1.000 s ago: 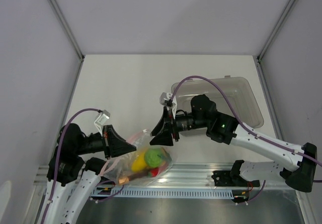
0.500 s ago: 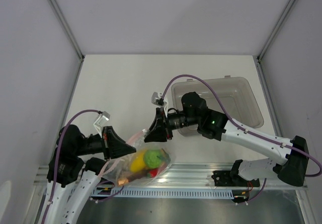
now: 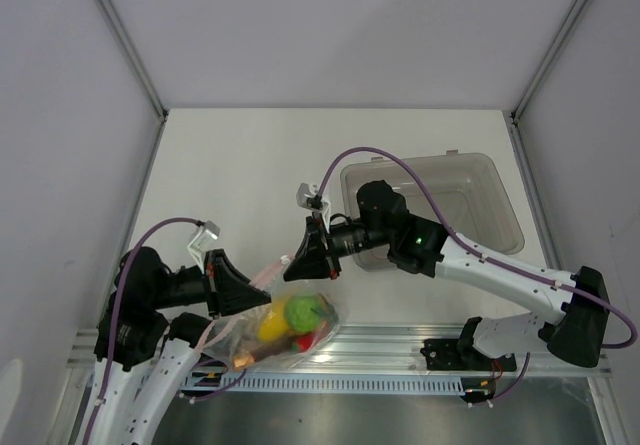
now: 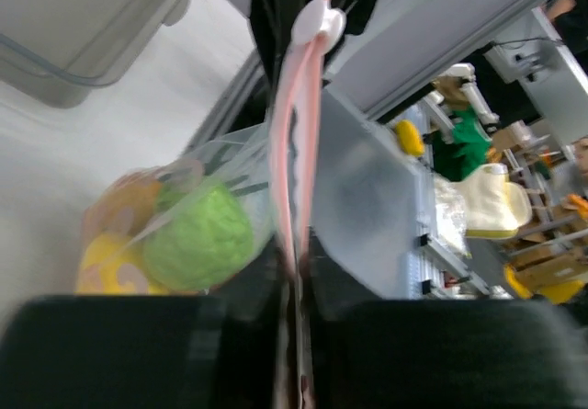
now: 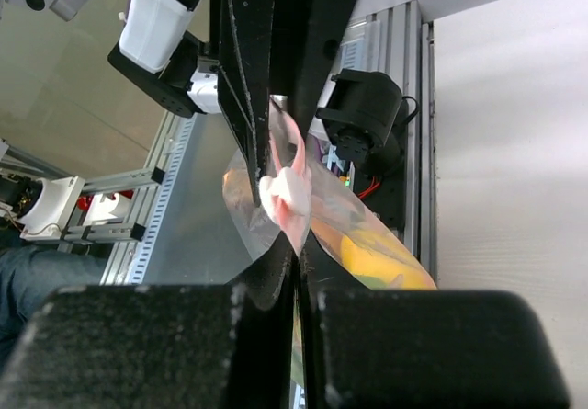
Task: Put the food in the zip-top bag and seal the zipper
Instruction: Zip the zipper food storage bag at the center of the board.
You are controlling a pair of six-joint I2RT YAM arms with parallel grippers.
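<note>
The clear zip-top bag [image 3: 290, 325] hangs between my two grippers over the near table edge. Inside it lie the food pieces: a green round fruit [image 3: 305, 312], a yellow-orange fruit [image 3: 272, 325] and a red piece [image 3: 306, 341]. My left gripper [image 3: 262, 299] is slightly open around the pinkish-red zipper strip [image 4: 299, 152] at the bag's left end. My right gripper [image 3: 297, 263] is shut on the same strip [image 5: 287, 198] at its right end. In the left wrist view the green fruit [image 4: 197, 234] shows through the plastic. The two sides of the strip lie pressed together between the grippers.
A grey translucent rigid bin [image 3: 480, 195] stands at the right behind my right arm. A metal rail [image 3: 400, 350] runs along the table's near edge under the bag. White walls close the table on three sides.
My right gripper has slid left along the zipper strip toward my left gripper, mostly in the first half second. The left arm and the bag have barely moved.
</note>
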